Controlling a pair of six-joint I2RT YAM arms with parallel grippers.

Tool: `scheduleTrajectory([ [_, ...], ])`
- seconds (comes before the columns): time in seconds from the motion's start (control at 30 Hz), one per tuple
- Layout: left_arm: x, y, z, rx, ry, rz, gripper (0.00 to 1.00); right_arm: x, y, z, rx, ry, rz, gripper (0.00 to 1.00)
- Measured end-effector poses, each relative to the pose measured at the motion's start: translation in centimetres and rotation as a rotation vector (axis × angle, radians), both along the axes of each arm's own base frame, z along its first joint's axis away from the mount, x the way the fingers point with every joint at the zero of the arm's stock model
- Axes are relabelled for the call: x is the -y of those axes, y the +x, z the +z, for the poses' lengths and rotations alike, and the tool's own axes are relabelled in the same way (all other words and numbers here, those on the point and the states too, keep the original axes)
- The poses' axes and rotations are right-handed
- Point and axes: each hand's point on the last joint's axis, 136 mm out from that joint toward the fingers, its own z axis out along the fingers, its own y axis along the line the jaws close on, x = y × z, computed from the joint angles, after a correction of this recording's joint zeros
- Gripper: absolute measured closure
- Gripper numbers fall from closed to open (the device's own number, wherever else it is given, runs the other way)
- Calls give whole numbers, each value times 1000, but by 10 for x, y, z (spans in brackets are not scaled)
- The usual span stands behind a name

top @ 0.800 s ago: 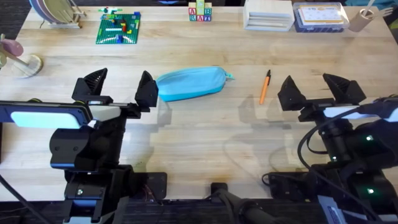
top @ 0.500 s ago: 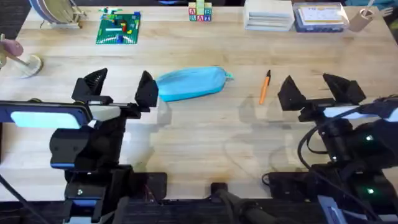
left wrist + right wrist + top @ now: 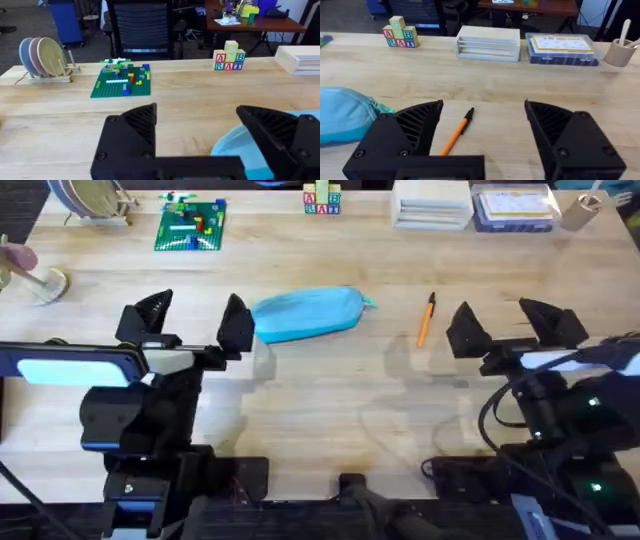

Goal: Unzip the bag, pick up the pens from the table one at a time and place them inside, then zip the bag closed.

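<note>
On the light wooden table, the left pincer gaped wide and empty, one finger just beside the light blue fabric pouch. The right pincer was equally wide and empty near the slim orange pen. The pouch lay zipped shut.

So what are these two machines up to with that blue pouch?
Nothing is being handled yet. The light blue bag lies on the table with the orange pen lying apart beside it. The left gripper hangs open next to the bag's end, and the right gripper hangs open close to the pen. The pen is not yet in the bag.
</note>
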Motion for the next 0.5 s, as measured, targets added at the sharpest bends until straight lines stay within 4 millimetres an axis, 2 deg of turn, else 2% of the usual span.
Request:
scheduleTrajectory([
  [0.23, 0, -1, 4, 7, 0, 0, 6, 0, -2, 4, -10, 7, 0, 3],
  [0.5, -2, -12, 44, 37, 0, 12, 7, -1, -13, 37, -5, 51, -1, 4],
])
